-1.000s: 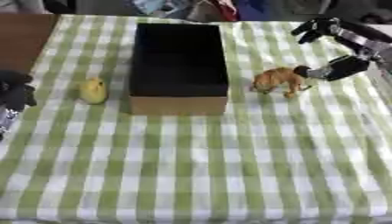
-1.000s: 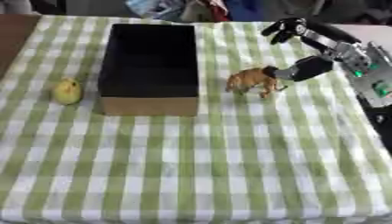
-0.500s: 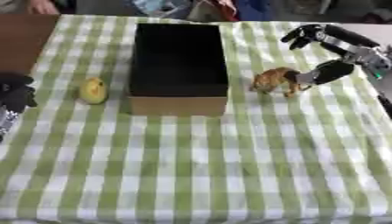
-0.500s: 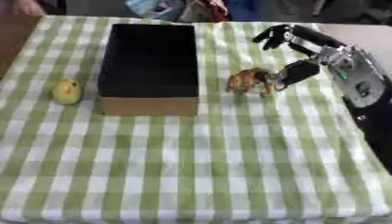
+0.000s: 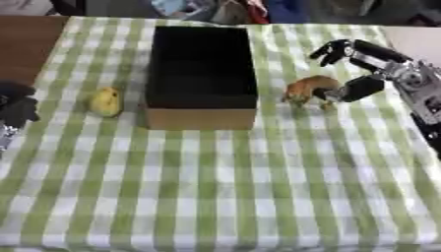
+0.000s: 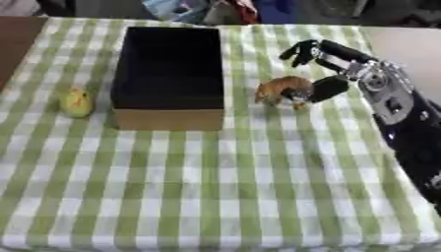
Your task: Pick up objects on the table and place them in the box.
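A brown toy animal (image 5: 308, 90) stands on the checked cloth just right of the box (image 5: 201, 118), a cardboard box with a dark inside. My right hand (image 5: 372, 53) reaches in from the right. Its thumb (image 5: 357, 88) is against the toy's rear and its fingers (image 5: 330, 49) arch above and beyond the toy, not closed on it. A yellow pear-shaped object (image 5: 105, 101) lies left of the box. My left hand (image 5: 15, 105) shows as a dark shape at the left edge, away from everything.
The green and white checked cloth (image 5: 224, 187) covers the table. Bare brown tabletop (image 5: 26, 44) shows at the far left. Blurred coloured things lie beyond the far edge (image 5: 215, 7).
My right hand has moved mainly down, the thumb staying at the toy animal's rear. The toy, box and yellow object have stayed put.
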